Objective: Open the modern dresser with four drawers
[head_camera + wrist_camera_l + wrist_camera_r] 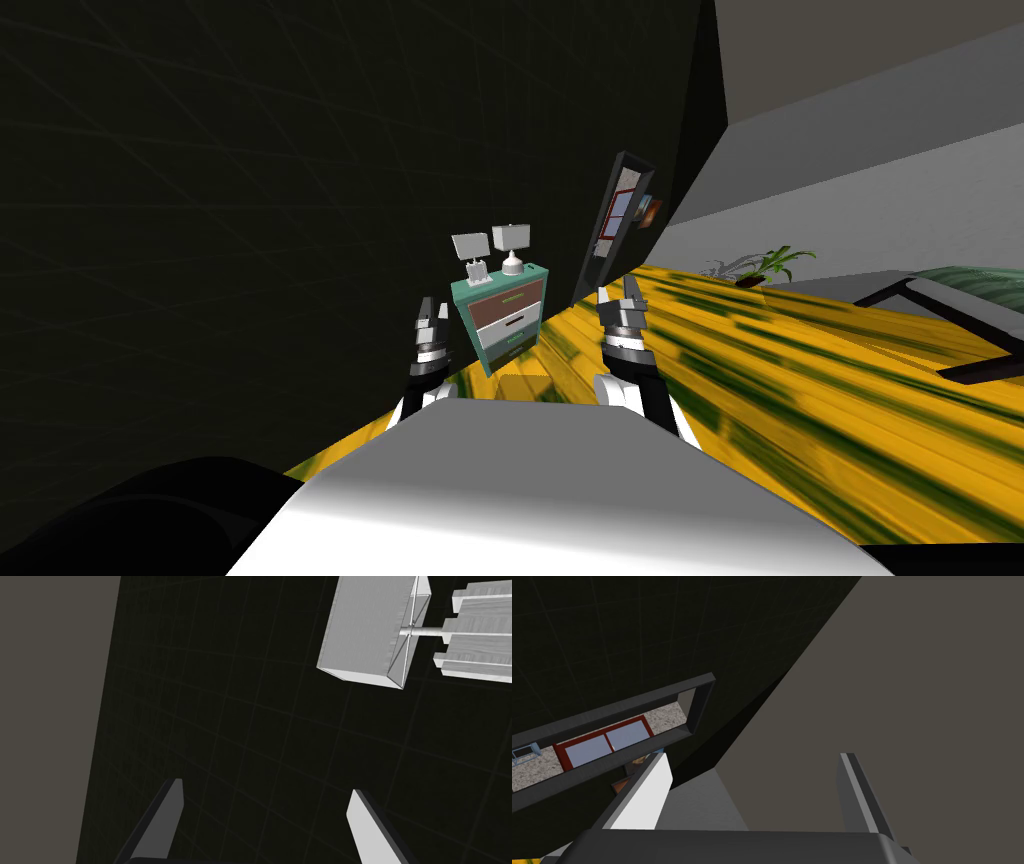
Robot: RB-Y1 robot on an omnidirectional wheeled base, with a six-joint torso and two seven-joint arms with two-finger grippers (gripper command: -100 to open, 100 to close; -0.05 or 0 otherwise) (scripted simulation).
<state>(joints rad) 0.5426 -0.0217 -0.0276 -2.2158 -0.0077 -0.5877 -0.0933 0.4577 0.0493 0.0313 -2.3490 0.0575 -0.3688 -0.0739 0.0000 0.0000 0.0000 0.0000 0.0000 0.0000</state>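
Note:
A small teal dresser (505,315) with brown, white and grey drawer fronts stands against the dark wall, some way ahead of me on the yellow floor. All its drawers look closed. Two white lamps (497,250) stand on top; the left wrist view shows one boxy lamp shade (367,628) close above the fingers. My left gripper (432,314) is raised to the left of the dresser, open and empty, its fingers (162,821) wide apart. My right gripper (620,297) is raised to the dresser's right, open and empty, one finger (643,793) showing white.
A tall dark-framed doorway opens through the wall right of the dresser. A potted plant (765,265) stands farther back on the right. Dark furniture legs (960,335) reach in from the right edge. The yellow floor (760,370) stretches between me and the dresser.

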